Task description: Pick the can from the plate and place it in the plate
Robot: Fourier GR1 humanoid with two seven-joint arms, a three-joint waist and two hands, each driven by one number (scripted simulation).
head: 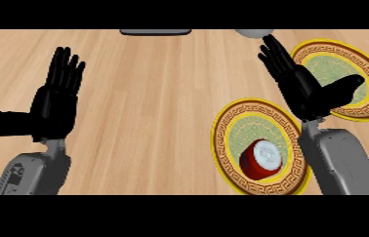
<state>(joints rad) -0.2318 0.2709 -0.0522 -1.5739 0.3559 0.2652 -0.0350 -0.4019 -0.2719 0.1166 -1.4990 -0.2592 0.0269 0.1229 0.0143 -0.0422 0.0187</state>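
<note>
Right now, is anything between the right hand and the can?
Nothing visible is. The right hand is open above the can, which lies on the near plate. The far plate holds nothing.

Left hand (54, 102) — black, open, fingers straight and held together, pointing toward the view's top; thumb stretched out wide to the left. It shows at the view's left, resting above its grey forearm, which enters from the lower left corner.

Right hand (302, 87) — black, open, fingers straight and leaning toward the upper left, thumb spread wide to the right. Nothing is held in it. Its grey forearm rises from the lower right edge, tilted slightly leftward, meeting the hand at a narrow wrist.
</note>
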